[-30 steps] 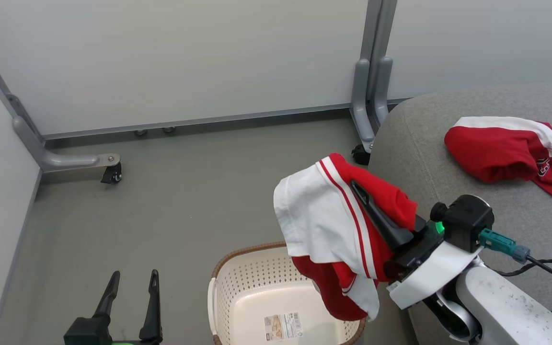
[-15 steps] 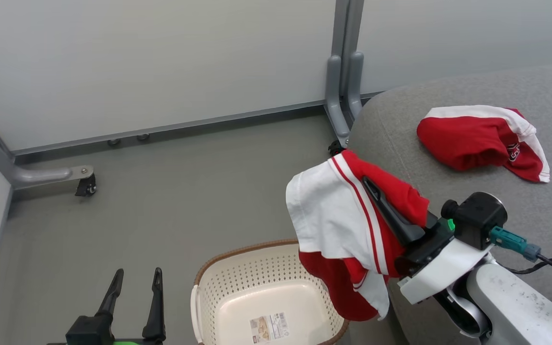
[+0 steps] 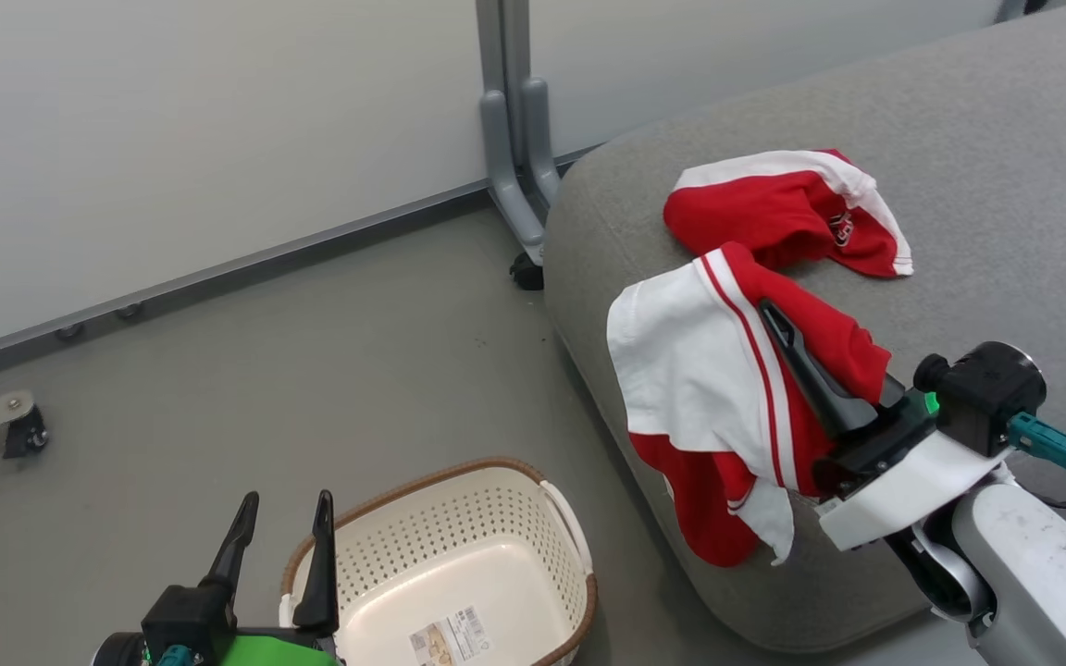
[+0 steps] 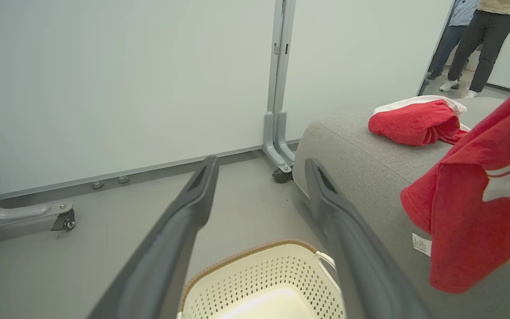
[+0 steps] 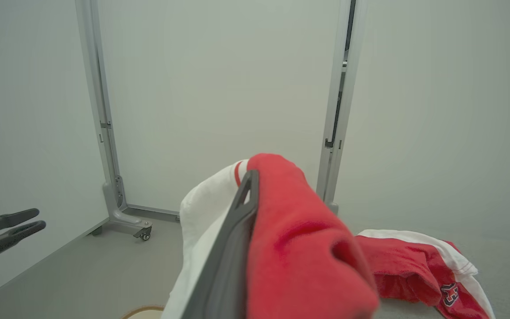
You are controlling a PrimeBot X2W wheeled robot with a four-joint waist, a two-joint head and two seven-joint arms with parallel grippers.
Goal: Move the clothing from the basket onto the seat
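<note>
Above the corner of the seat (image 3: 1005,185) now, clear of the empty basket (image 3: 459,555), the right tool (image 3: 776,314) is gripping the last garment (image 3: 690,370); only releasing is remaining. The left tool (image 3: 285,507) is idling open.

**A count by kind**

Two soft red garments with white panels: the lying garment (image 3: 778,217) and the hanging garment (image 3: 709,370). One cream perforated plastic basket (image 3: 440,518) with one label sticker (image 3: 448,636). One large grey fabric seat (image 3: 1005,185). Two dark long-fingered hands: left hand (image 3: 285,504), right hand (image 3: 774,319). Two people (image 4: 481,42), seen as legs.
</note>
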